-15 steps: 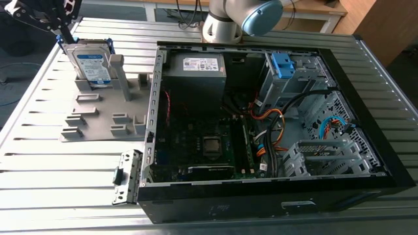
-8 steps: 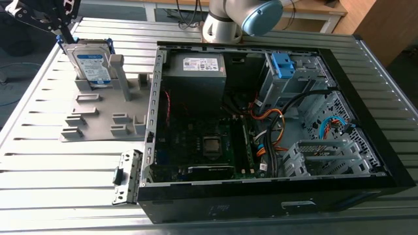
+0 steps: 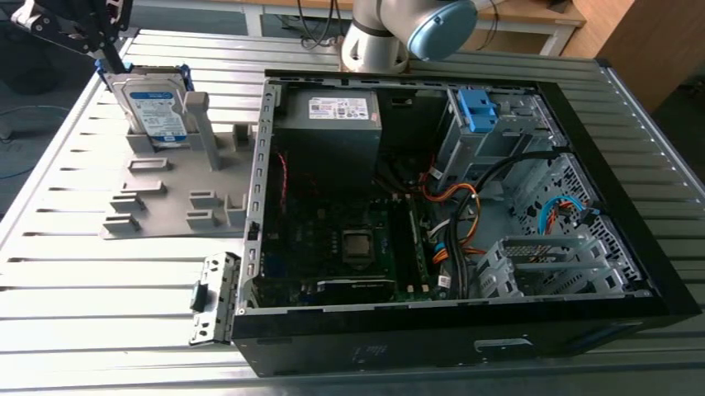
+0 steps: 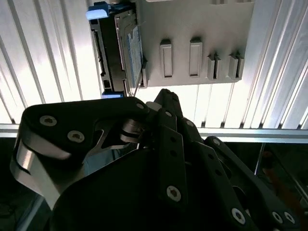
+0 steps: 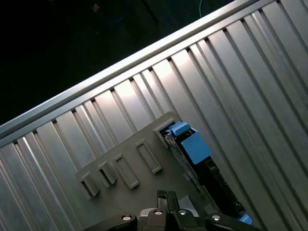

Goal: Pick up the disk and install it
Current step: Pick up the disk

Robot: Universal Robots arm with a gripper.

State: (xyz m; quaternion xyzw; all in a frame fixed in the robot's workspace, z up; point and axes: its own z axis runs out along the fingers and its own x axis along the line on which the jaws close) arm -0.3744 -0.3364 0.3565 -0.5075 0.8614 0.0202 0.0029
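Your gripper [image 3: 107,58] sits at the far corner of the table [image 3: 88,297], on the exterior view's left, right above the disk [image 3: 154,107], w/ its tip down at the disk's upper edge by the blue bracket. It's shut with nothing between its fingers, but you can't tell from any view whether it actually touches the disk. The disk stands upright on its edge in a slot at the back of the grey holder [image 3: 165,194], label facing the camera in the exterior view, blue bracket wrapping its sides & top. In the second wrist view you see the disk [image 4: 122,48] edge-on against the holder [image 4: 202,29], w/ the black gripper body in the foreground just short of it. In the first wrist view the blue bracket end of the disk [image 5: 195,147] pokes up beside the holder [image 5: 130,163], whose other slots are bare. So the disk's not yet in the PC case [image 3: 463,346], which lies open on its side just beside the holder, on the exterior view's right. Inside it you've got the grey power-supply box [image 3: 330,124] at the back, a blue latch [image 3: 476,111] further right, and the motherboard [image 3: 352,247] w/ cables beside it. The arm's base [image 3: 380,37] stands behind the case.
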